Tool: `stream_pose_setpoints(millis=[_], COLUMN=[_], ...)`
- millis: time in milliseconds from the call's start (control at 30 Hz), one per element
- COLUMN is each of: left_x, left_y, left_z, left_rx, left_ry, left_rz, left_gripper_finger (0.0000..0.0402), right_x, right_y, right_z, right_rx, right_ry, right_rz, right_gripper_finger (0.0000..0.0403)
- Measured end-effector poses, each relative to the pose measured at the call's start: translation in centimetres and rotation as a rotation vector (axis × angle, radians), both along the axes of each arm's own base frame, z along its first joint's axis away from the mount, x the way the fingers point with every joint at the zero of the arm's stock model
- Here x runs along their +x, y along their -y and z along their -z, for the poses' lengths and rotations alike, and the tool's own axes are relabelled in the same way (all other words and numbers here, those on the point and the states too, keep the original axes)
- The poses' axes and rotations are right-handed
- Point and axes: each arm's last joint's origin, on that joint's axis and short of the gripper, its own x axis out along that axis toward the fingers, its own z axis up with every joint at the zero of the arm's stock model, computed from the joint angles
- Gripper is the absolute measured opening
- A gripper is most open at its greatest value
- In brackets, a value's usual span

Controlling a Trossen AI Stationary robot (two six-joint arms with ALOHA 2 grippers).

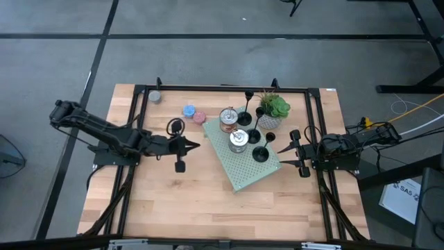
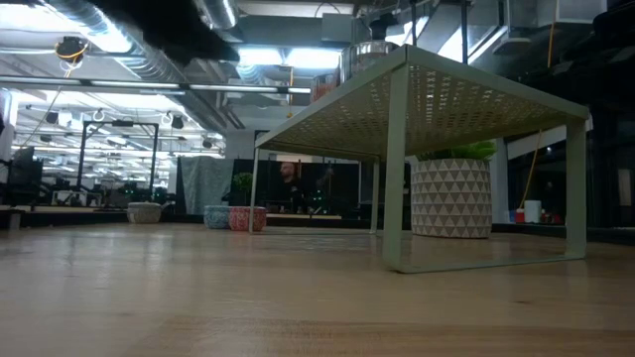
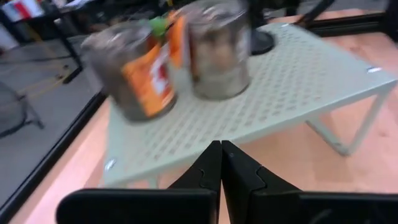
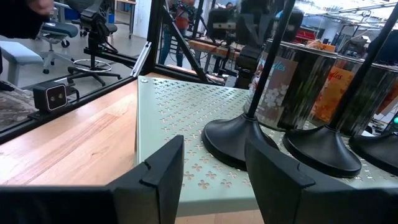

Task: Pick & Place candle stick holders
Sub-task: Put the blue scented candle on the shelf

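Observation:
Three matte-black candle stick holders (image 1: 244, 118) (image 1: 254, 136) (image 1: 261, 153) stand upright on their round bases in a row on a pale green perforated shelf (image 1: 243, 173). My right gripper (image 1: 281, 154) is open at the shelf's right edge, level with the nearest holder. In the right wrist view the gripper (image 4: 214, 177) has that holder's base (image 4: 239, 140) just ahead of its fingers, apart from them. The other two bases (image 4: 323, 152) (image 4: 379, 146) stand beside it. My left gripper (image 1: 193, 146) is shut and empty left of the shelf; its wrist view (image 3: 221, 171) shows it pointing at the shelf.
Two shiny tins (image 1: 228, 119) (image 1: 238, 139) stand on the shelf beside the holders. A potted plant (image 1: 272, 111) stands on the table behind the shelf. A blue candle (image 1: 189, 110) and a pink candle (image 1: 200, 117) lie far left of it. Bare wood lies toward the near edge.

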Motion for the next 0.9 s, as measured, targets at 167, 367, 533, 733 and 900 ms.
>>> stream_pose_setpoints(millis=[167,367,533,733,900], left_x=[-1.2,-1.5,-1.7,-2.1,-2.3], left_y=[-1.0,-1.5,-1.6,-1.8,-1.9], left_z=[1.5,2.2,2.5,3.0,3.4], left_rx=[-0.021,-0.041,-0.031,-0.025,-0.041], left_ry=[-0.006,-0.039,-0.081,-0.118,-0.150], left_rz=[-0.085,-0.115,-0.117,-0.189,-0.212], left_gripper_finger=[0.0011,0.0027,0.0045,0.0062,0.0081], right_x=[0.0,0.0,0.0,0.0,0.0], right_y=[0.0,0.0,0.0,0.0,0.0], right_z=[0.0,0.0,0.0,0.0,0.0], right_rx=[0.000,0.000,0.000,0.000,0.000], right_ry=[0.000,0.000,0.000,0.000,0.000], right_rz=[0.000,0.000,0.000,0.000,0.000], right_gripper_finger=[0.0172,0.0172,0.0172,0.0171,0.0171])
